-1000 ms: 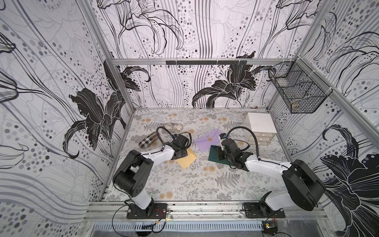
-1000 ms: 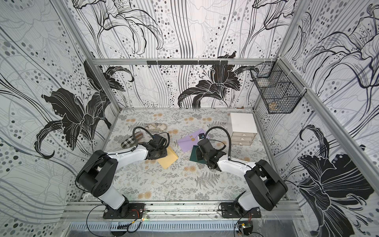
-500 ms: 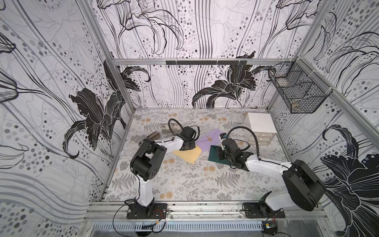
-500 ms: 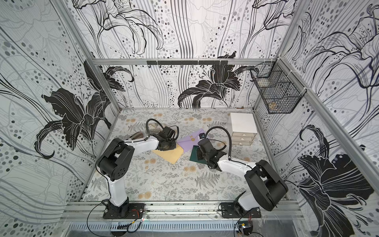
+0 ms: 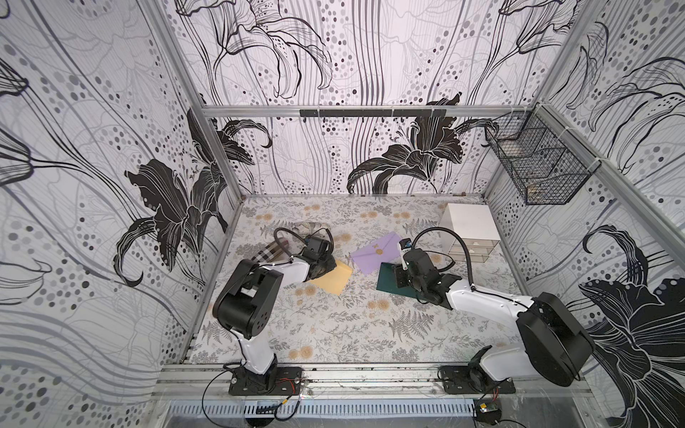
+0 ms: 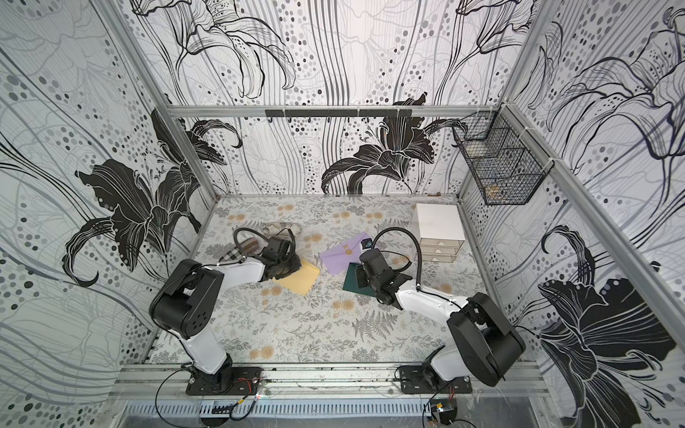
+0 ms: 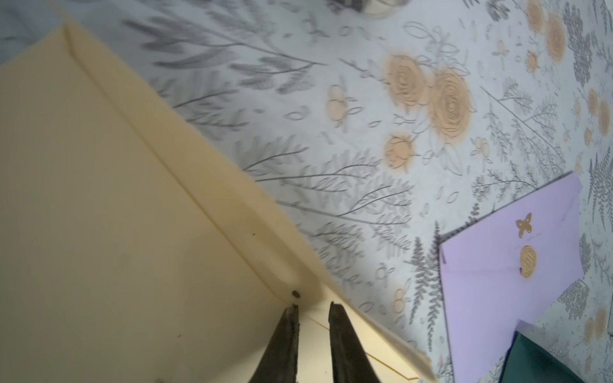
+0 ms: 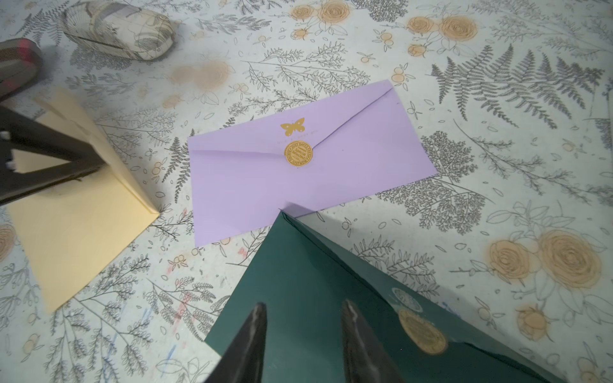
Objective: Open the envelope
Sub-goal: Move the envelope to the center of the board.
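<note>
left of centre on the table (image 5: 333, 326), the yellow envelope (image 5: 333, 279) lies with its flap (image 7: 219, 175) raised. the left gripper (image 7: 313, 306) sits at the fold, jaws nearly together; whether they pinch paper i cannot tell. the right gripper (image 8: 304, 303) hangs spread over the green envelope (image 8: 315, 265). nothing pins the yellow envelope down, so a pull could drag it whole or crease the flap instead of opening it.

Place: a robot test cell in a lab.
Walls: printed lily panels (image 5: 333, 55) on an aluminium frame (image 5: 259, 111) close three sides.
Arms: left arm (image 5: 281, 270) and right arm (image 5: 482, 300) are bolted to a rail (image 5: 370, 374) at 6 o'clock.
Table (image 5: 333, 333): floral cover.
Fittings: wire basket (image 5: 537, 170) at 2 o'clock, white drawer unit (image 5: 469, 226) at 1 o'clock.
</note>
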Robot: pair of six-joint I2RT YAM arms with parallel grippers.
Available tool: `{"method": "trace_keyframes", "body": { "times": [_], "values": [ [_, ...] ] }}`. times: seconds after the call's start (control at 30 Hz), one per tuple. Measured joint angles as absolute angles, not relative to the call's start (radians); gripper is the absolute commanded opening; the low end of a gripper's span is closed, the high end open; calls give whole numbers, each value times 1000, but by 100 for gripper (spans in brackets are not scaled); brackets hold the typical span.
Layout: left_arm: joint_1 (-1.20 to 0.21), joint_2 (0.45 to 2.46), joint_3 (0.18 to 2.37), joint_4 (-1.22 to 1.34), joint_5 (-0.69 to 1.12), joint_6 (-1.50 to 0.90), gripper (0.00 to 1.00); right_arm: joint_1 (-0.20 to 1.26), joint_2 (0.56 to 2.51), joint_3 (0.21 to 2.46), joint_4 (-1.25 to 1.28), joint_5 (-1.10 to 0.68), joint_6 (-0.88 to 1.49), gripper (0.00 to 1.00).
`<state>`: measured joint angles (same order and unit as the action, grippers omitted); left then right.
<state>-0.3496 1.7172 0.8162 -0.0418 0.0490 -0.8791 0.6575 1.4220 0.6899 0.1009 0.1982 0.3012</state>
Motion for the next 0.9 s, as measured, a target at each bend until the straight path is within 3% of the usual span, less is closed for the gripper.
{"method": "trace_keyframes", "body": {
  "times": [0.3, 0.4, 0.53, 0.73, 0.9],
  "values": [
    [-345, 1658, 768, -35, 27, -935, 24, 651, 1420, 684, 107, 145, 302, 40],
    [-345, 1657, 813, -44, 35, -917, 31, 650, 1395, 665, 79, 102, 322, 40],
    [-345, 1617, 882, -60, 75, -868, 48, 650, 1358, 681, -26, 42, 382, 40],
    [-345, 1538, 920, -17, 106, -774, 48, 650, 1346, 690, -128, 10, 513, 40],
    [-346, 1501, 766, 126, 106, -730, 48, 650, 1419, 748, -216, 15, 593, 40]
  ]
}}
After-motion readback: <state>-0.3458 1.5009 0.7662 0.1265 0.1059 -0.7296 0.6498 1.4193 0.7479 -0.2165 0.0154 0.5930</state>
